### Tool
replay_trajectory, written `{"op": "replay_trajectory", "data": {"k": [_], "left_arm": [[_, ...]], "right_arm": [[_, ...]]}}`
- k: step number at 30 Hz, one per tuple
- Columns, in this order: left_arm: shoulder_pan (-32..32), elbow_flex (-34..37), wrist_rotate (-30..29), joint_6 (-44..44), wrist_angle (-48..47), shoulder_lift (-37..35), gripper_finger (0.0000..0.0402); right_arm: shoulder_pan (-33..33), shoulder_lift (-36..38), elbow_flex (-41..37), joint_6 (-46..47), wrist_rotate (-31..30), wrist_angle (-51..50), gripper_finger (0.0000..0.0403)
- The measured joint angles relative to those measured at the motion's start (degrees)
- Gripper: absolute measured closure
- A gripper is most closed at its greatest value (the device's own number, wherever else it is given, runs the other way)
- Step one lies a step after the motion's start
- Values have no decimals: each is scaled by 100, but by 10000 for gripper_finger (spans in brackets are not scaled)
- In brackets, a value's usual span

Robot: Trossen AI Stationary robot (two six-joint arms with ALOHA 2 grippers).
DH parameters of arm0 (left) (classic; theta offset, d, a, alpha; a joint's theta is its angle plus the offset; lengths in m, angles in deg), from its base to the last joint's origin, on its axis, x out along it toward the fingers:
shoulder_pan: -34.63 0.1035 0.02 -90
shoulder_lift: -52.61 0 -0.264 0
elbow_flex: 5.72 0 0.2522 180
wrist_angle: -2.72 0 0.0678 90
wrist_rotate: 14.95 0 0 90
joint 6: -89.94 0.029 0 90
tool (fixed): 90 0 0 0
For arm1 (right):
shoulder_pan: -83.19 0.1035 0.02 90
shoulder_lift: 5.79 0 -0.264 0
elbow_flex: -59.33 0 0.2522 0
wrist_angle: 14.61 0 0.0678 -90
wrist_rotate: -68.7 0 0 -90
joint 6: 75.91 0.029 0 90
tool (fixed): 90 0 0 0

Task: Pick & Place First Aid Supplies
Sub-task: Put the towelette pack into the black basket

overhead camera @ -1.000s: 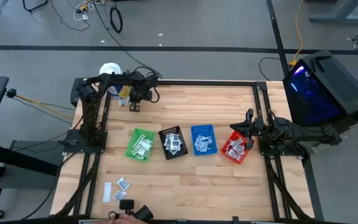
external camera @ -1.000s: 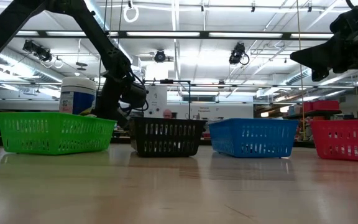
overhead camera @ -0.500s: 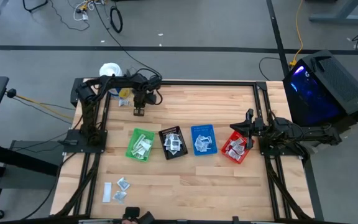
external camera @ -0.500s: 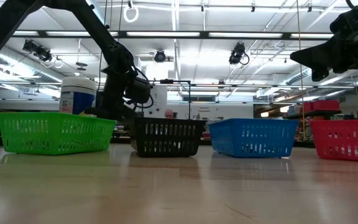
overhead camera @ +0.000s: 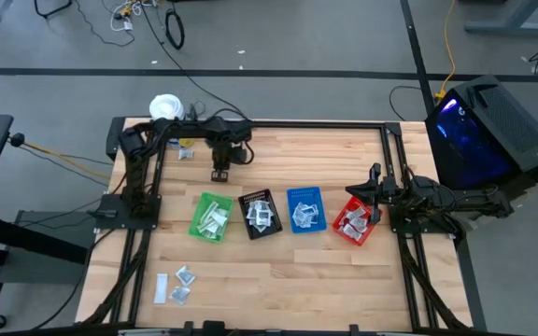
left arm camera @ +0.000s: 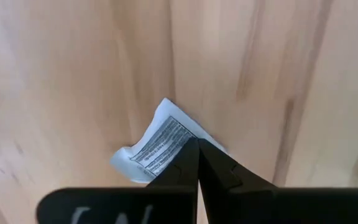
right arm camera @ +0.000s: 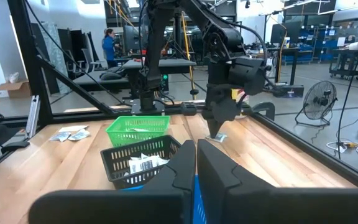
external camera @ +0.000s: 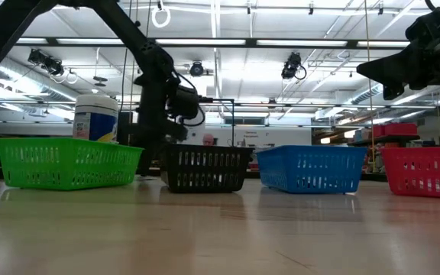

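- Sachets, a few small flat packets, lie loose on the table at the lower left of the high view, not yet sorted.
- White tub stands at the table's far left corner, upper left of the high view; it is no part of the sorting.
- Left end effector hangs in the upper-middle of the high view, just above the row of bins, its fingers pressed together on a small white printed packet; the left wrist view shows the packet pinched by one edge with bare wood beneath it.
- Step in hand, as I judge it: carrying a picked supply toward a bin, the grasp already made and the drop not yet done.
- Green bin, black bin, blue bin and red bin stand in a row across the middle of the high view, each already holding some packets.
- Next move, in my judgement, calls for bringing the packet over the fitting bin, probably the green or black one nearest it, and parting the fingers only when it is inside the rim; a thin packet held by an edge may swing or cling.
- Right end effector waits at the right of the high view, just beside the red bin, fingers together and holding nothing that I can see.
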Motion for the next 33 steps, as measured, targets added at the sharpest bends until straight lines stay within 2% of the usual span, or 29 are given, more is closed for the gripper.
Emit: {"op": "replay_trajectory", "data": {"k": [6,12,19,24,33], "left_arm": [[-83,-549,-97,-528,-229,-2,392],[-294,-1204,-502,-1031,-918,-2,391],[-380,-1631,-516,-2064,-1389,-8,380],[-407,-1621,-532,-2693,-1597,-54,331],[-538,-1454,-502,-3753,-1500,-367,207]], "right_arm": [[0,-1,0,-1,0,0,380],[2,1,2,-1,0,0,380],[0,1,0,-1,0,0,380],[1,-1,1,-1,0,0,380],[2,1,1,1,1,1,380]]}}
